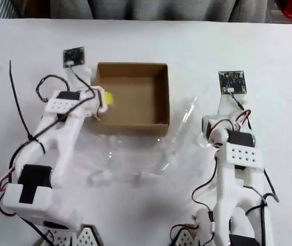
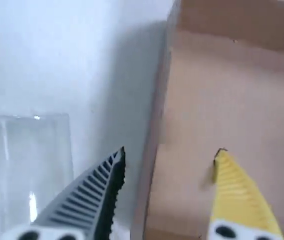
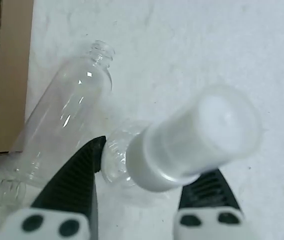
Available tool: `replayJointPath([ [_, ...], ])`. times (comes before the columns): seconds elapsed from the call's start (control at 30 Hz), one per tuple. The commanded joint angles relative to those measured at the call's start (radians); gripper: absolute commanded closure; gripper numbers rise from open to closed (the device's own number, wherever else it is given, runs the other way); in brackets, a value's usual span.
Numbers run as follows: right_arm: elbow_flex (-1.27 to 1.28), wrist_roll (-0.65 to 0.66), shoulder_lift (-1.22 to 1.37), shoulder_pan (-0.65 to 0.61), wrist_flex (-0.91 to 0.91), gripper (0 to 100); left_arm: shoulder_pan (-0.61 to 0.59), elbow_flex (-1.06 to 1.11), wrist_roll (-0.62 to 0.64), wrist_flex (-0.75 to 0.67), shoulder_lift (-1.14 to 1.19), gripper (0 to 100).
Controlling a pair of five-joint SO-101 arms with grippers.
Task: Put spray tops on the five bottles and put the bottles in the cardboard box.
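Note:
The cardboard box [image 1: 130,97] stands open at mid-table. My left gripper [image 2: 169,155] is open astride the box's left wall [image 2: 154,145], its grey finger outside and its yellow finger [image 1: 107,100] inside. A clear bottle [image 2: 29,160] lies just outside that wall. My right gripper [image 3: 149,160] is shut on a clear bottle [image 3: 117,155] that carries a white spray top [image 3: 196,140]. Beside it, an uncapped clear bottle [image 3: 67,115] lies along the box's side [image 3: 7,75]. In the high view the right gripper [image 1: 210,128] sits right of the box.
Clear bottles lie on the table in front of the box, hard to make out. Two white spray tops [image 1: 102,177] [image 1: 146,177] lie nearer the arms' bases. Another bottle neck [image 3: 7,192] shows beside the right gripper. Black cables loop off the left arm [image 1: 48,84].

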Motion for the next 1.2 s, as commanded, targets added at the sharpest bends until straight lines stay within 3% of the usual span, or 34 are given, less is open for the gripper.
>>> replayJointPath([
  [0.0,-0.069,-0.008,-0.016,0.004,-0.002,98.2,-0.042,-0.091,0.037,0.032,-0.071,71],
  [0.27,-0.146,-0.003,-0.016,-0.085,-0.010,98.2,-0.064,0.002,0.035,0.026,-0.226,71],
  [0.57,-0.170,-0.003,-0.077,-0.197,-0.015,98.3,-0.065,0.203,0.035,-0.110,-0.429,71],
  [1.03,-0.164,-0.014,-0.151,-0.252,-0.300,98.3,-0.076,0.210,0.035,-0.110,-0.430,71],
  [1.17,-0.163,-0.098,-0.150,-0.312,-0.361,98.3,-0.076,0.212,0.035,-0.112,-0.429,71],
])
